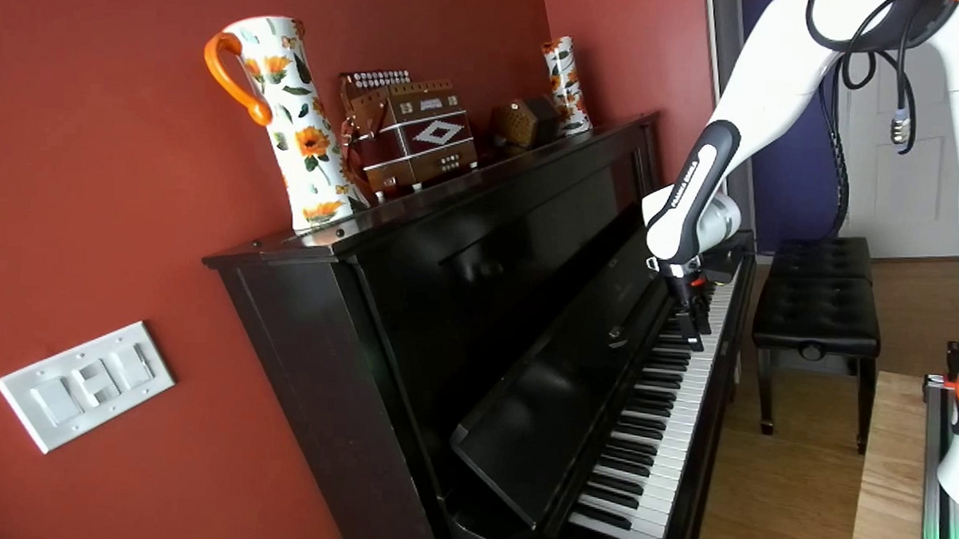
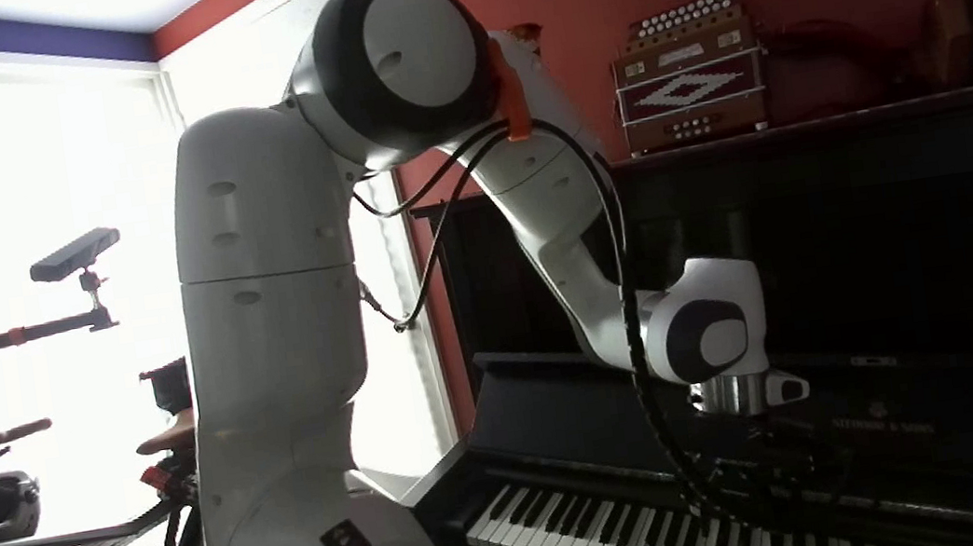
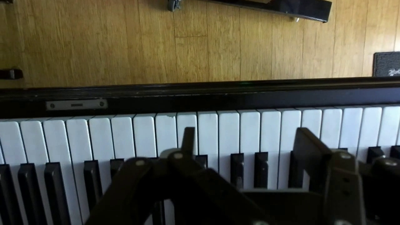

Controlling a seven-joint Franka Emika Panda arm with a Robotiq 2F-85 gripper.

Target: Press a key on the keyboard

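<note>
The keyboard [image 1: 679,424] is a long row of white keys with raised black keys in the glossy black piano. It also shows in an exterior view [image 2: 592,536] and fills the middle of the wrist view [image 3: 100,136]. My gripper [image 1: 699,336] points down over the far part of the keys in an exterior view. In the wrist view the gripper [image 3: 245,128] is open, its two fingers wide apart with several keys showing between them and nothing held. I cannot tell whether the fingertips touch the keys. In an exterior view the gripper is dark and blurs into the piano.
The piano's fallboard [image 1: 538,415] slopes up behind the keys, and its front rail [image 3: 218,97] runs along their front edge. A floral jug [image 1: 305,136] and accordion [image 1: 428,140] stand on top. A black bench [image 1: 817,309] stands nearby. A cable [image 2: 636,338] hangs along the arm.
</note>
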